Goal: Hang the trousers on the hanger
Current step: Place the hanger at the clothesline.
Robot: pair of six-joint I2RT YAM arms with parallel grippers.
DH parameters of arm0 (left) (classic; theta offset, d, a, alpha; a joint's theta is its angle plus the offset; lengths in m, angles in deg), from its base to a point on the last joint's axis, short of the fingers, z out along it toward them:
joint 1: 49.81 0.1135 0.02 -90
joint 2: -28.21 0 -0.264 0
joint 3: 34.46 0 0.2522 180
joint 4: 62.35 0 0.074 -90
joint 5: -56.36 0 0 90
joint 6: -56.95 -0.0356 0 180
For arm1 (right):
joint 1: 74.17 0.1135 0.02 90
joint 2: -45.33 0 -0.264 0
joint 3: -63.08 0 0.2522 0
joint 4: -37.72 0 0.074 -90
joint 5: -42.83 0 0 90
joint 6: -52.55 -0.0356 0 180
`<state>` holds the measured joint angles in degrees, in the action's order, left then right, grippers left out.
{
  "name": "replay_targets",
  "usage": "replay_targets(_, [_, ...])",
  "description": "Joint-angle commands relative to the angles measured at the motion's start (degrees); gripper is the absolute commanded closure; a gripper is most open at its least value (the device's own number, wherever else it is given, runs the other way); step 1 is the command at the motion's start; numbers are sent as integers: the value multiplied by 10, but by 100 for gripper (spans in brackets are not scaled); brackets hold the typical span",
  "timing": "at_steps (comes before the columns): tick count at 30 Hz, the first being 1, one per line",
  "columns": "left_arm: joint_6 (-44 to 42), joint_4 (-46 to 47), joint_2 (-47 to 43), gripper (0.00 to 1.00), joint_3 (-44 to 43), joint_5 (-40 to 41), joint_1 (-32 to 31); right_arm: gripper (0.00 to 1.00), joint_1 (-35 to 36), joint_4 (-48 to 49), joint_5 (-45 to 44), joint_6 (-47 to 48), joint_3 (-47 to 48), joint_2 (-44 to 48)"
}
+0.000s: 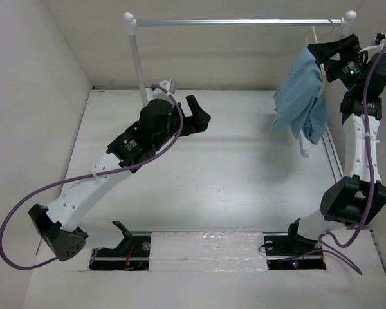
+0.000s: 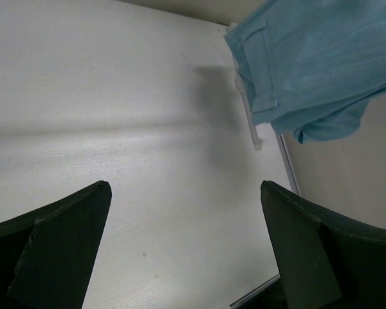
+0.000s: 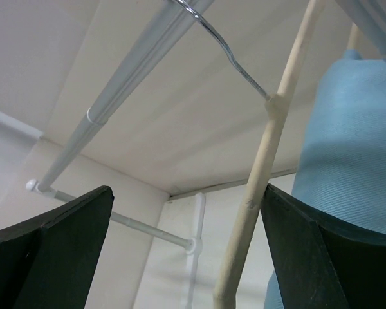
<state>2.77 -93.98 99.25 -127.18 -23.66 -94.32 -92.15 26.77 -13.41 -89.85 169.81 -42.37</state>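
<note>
Slippage is the main risk: the trousers [image 1: 302,96] hang bunched over the hanger [image 3: 264,161], which hooks onto the rail [image 1: 244,22] at its right end. The right gripper [image 3: 186,212], just below that end of the rail, is spread wide and grips nothing, with the hanger's arm between its fingers. A careless retreat could snag cloth or knock the hook off the rail. The left gripper [image 2: 186,193], wide and empty, hovers well forward of the rail.
</note>
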Motion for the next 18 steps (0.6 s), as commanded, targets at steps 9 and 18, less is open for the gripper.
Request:
replay_targets(9, [10,35,-15,1,6,-62,55,0,-14,-25,97,104,47,1])
replay_targets(18, [7,41,-26,1,18,-57,55,0,-19,262,148,-74,44,-53])
